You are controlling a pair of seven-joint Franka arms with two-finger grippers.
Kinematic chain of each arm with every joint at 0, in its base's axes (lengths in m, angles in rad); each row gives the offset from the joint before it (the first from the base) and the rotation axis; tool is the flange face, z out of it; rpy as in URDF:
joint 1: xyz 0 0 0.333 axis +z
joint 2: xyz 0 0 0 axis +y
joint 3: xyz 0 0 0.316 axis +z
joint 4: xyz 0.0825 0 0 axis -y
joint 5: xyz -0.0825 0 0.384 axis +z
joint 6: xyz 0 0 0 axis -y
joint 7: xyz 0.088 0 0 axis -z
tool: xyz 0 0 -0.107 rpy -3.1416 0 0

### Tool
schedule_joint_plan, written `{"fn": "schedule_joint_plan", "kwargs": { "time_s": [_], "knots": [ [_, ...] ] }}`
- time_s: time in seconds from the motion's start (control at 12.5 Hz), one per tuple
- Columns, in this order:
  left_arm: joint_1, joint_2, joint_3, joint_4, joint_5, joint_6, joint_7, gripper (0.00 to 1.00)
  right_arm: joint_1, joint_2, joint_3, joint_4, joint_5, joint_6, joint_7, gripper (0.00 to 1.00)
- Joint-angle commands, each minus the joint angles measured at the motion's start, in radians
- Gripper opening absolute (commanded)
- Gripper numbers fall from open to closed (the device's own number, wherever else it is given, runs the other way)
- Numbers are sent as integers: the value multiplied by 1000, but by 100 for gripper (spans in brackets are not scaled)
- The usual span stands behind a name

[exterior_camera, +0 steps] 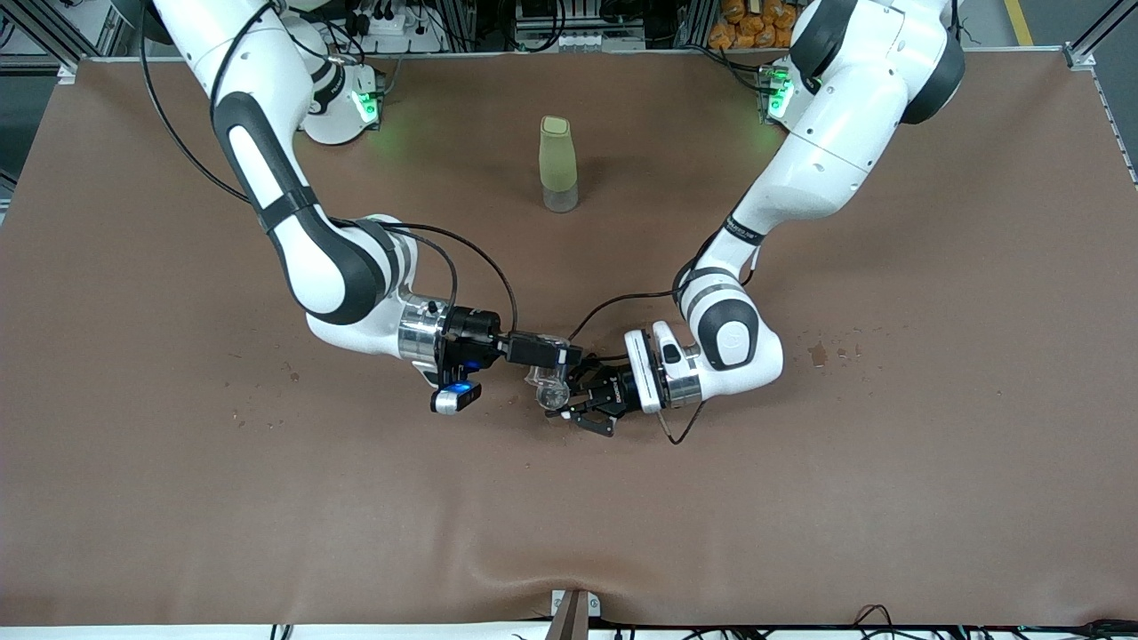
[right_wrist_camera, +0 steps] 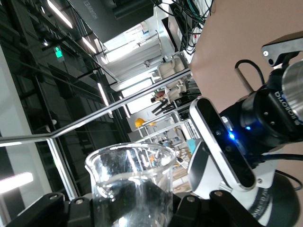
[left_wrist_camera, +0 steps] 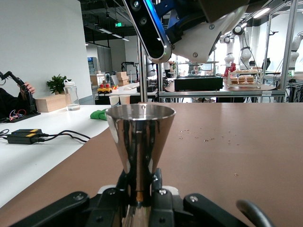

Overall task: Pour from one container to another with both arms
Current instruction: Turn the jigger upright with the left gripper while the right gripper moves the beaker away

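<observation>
Nearer to the front camera than the pale-green bottle (exterior_camera: pixel 558 165), the two grippers meet above the brown table (exterior_camera: pixel 933 498): the right gripper (exterior_camera: pixel 544 366) is closed on the tiny clear glass cup (right_wrist_camera: pixel 130 187), tipped on its side just over the steel jigger (left_wrist_camera: pixel 140 139). The left gripper (exterior_camera: pixel 580 402) clamps the narrow waist of this shiny hourglass jigger, whose long axis stands upright with its round rim open toward the smooth transparent cup.

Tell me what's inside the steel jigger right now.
Cannot tell. The steel jigger, shut in the left gripper, shows only its outer wall from the side. From above, the glass cup, tipped in the right gripper, leaves most of its mouth in view, but too small to make out what's inside.
</observation>
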Motion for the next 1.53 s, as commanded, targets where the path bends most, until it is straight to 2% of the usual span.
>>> {"fn": "schedule_joint_plan", "kwargs": {
  "time_s": [0.0, 0.96, 1.45],
  "knots": [
    [8, -22, -6, -24, -19, -8, 11, 0, 8, 17, -2, 25, 40, -3, 17, 0],
    [43, -16, -6, -24, -13, -43, 10, 0, 9, 17, -2, 25, 54, -3, 17, 0],
    [146, 2, -3, -45, 56, -169, 7, 0, 34, 30, -3, 57, 41, -24, -29, 0]
  ]
}}
